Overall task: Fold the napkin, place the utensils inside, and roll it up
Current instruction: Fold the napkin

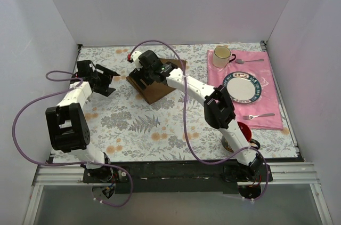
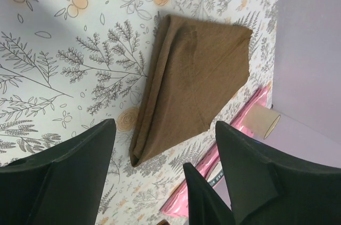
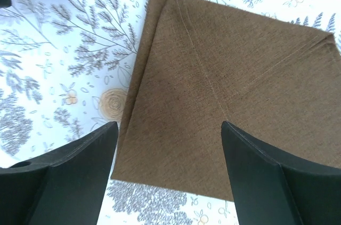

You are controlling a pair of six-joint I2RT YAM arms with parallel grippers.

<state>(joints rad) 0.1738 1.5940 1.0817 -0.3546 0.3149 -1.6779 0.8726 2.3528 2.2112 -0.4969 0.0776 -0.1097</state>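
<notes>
The plain brown folded cloth napkin (image 3: 224, 75) lies on the floral-patterned desk (image 1: 133, 123) directly beneath the released right claw (image 3: 168, 129), its long folded edge toward the left claw (image 2: 165, 126), likewise released but farther off.

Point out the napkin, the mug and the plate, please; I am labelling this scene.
napkin (image 3: 224, 75), right wrist view, middle of the folded cloth.
mug (image 1: 221, 56), top external view, its cream side wall.
plate (image 1: 244, 87), top external view, its bare white centre.
</notes>
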